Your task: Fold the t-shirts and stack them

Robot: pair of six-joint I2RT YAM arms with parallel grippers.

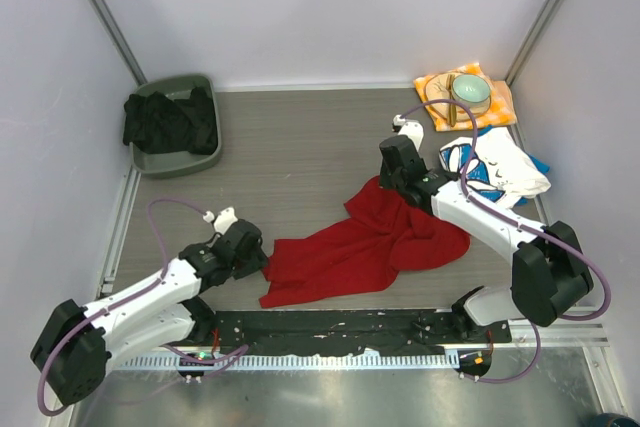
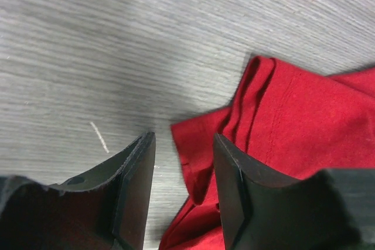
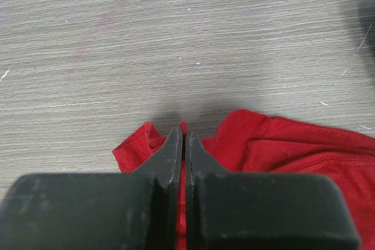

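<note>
The red tee lies crumpled. One edge is pinched in the closed jaws of the right gripper. Its far corner sits in the gap of the left gripper, whose jaws stand apart, holding nothing. The printed tee lies right beside the right gripper. The left jaws straddle only a thin hem, so it could slip out under a pull and bunch the cloth.

White arms with black joints, purple cables, black fingers.
</note>
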